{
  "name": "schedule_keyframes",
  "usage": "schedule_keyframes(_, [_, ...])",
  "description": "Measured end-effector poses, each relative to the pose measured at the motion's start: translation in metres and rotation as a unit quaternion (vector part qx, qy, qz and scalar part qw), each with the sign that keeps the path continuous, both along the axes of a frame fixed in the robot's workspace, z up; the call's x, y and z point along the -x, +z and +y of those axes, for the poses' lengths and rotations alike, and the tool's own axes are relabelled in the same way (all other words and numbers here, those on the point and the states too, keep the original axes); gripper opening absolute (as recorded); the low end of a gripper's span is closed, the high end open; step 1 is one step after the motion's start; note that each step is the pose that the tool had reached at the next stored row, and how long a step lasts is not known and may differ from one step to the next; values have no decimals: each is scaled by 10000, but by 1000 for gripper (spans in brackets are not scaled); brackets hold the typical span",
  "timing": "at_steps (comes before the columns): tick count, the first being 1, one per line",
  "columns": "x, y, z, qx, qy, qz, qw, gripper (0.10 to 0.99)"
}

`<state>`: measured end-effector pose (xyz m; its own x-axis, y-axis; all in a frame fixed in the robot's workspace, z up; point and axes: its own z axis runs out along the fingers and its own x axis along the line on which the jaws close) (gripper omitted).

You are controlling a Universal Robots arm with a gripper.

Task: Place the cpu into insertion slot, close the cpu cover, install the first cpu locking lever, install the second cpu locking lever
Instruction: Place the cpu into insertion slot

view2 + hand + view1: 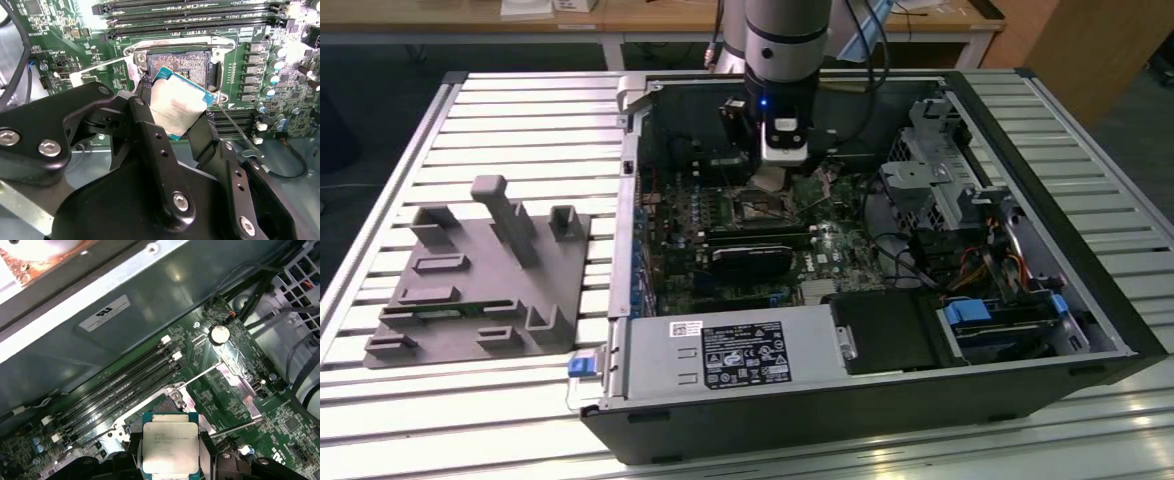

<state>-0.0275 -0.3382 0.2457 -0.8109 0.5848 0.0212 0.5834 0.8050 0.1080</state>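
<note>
Slatted metal tabletop (pixel 454 425) lies along the near edge of the exterior view and carries an open black computer case (pixel 854 415). A grey moulded fixture (pixel 480 275) sits at nine o'clock from the case. That view gives the whole layout. The arm (pixel 785 35) comes down from twelve o'clock into the case, and a silver-grey power-supply box (pixel 720 355) lies at six o'clock of the green motherboard (pixel 838 243). The insertion slot (pixel 765 207) sits just at six o'clock of the arm's tip.

The second wrist view brings the black linkage of the jaws up close. They are clamped on the cpu (pixel 176 107), one jaw on each of two opposite edges. The chip hangs tilted over one corner of the insertion slot (pixel 177 62) and is not seated in it. A thin locking lever (pixel 239 131) slants past the socket's side.

The first wrist view shows the cpu (pixel 169 447) flat-on, with a silvery-grey top and a green rim. It is gripped at its two sides, and the dark insertion slot (pixel 150 410) lies just beyond it. This view also shows the long black memory slots (pixel 120 385) beside the socket and the cpu cover (pixel 240 385) swung open off it. Another lever (pixel 200 376) stands free, and a round coin battery (pixel 218 333) sits near the cover
</note>
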Motion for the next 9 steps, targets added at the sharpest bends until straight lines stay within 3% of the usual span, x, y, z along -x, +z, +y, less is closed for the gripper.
schedule_keyframes(9, [0,-14,0,1,-582,0,9983,541])
